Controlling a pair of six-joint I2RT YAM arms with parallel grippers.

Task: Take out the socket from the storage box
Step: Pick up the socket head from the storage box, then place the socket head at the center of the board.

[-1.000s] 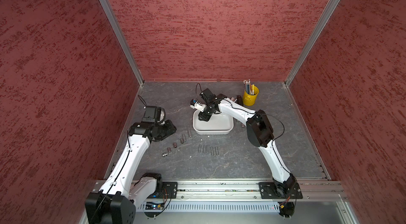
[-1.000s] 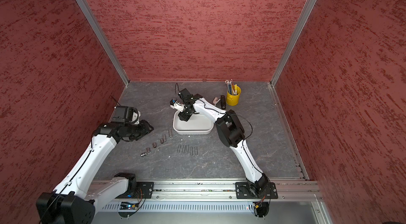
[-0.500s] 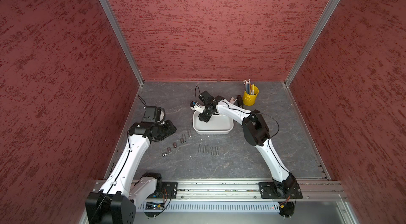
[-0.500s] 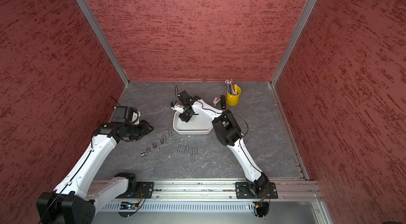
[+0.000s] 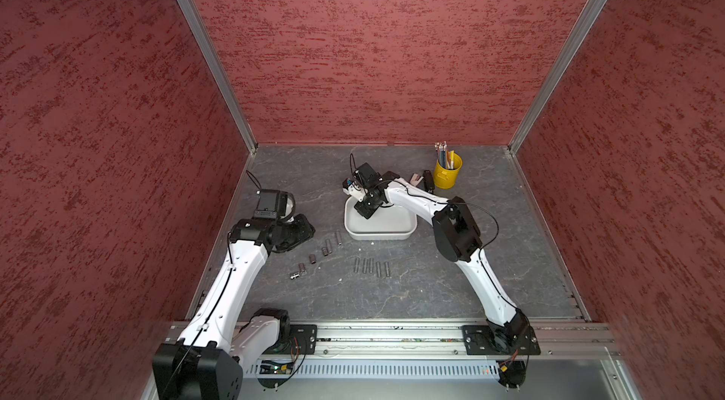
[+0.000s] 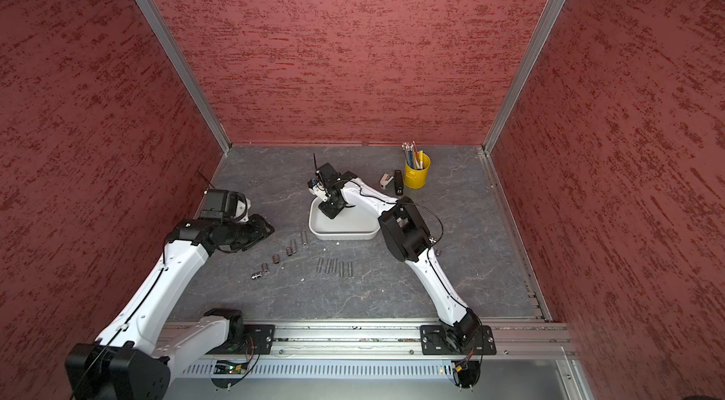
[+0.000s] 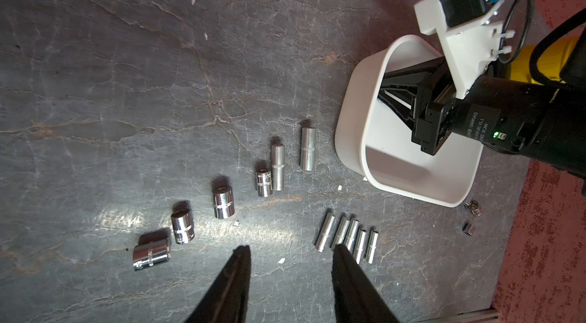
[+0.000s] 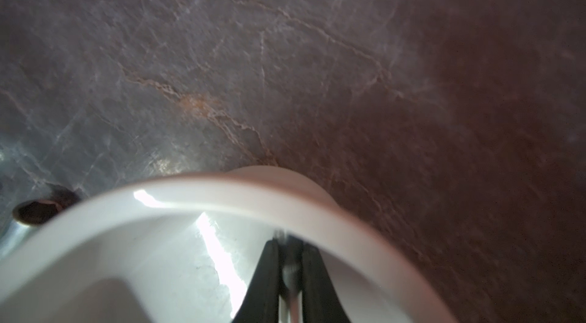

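**Right gripper** (image 8: 290, 261), wrist view: the two black fingers (image 8: 269, 274) stand almost together, pinching a slim, shiny socket (image 8: 290, 270) that is blurred at this range. The grip sits inside the storage box (image 8: 222, 185), close to a rounded corner of its thick white rim. In both top views this gripper (image 5: 363, 213) (image 6: 329, 213) reaches down into the half of the box (image 5: 380, 236) (image 6: 341, 237) nearer the left arm.

**Left gripper** (image 7: 291, 247), wrist view: the jaws are apart with nothing between them, above the grey table (image 7: 126, 83) and well apart from the box (image 7: 348, 134).

**Surroundings:**
- A slanted row of six loose sockets (image 7: 223, 202) lies on the table ahead of the left gripper.
- A tight group of five slim sockets (image 7: 345, 237) lies beside that row.
- Two small pieces (image 7: 472, 210) lie just beside a corner of the box.
- A yellow bucket (image 5: 447, 176) holding pencils stands toward the back of the table, apart from the box.
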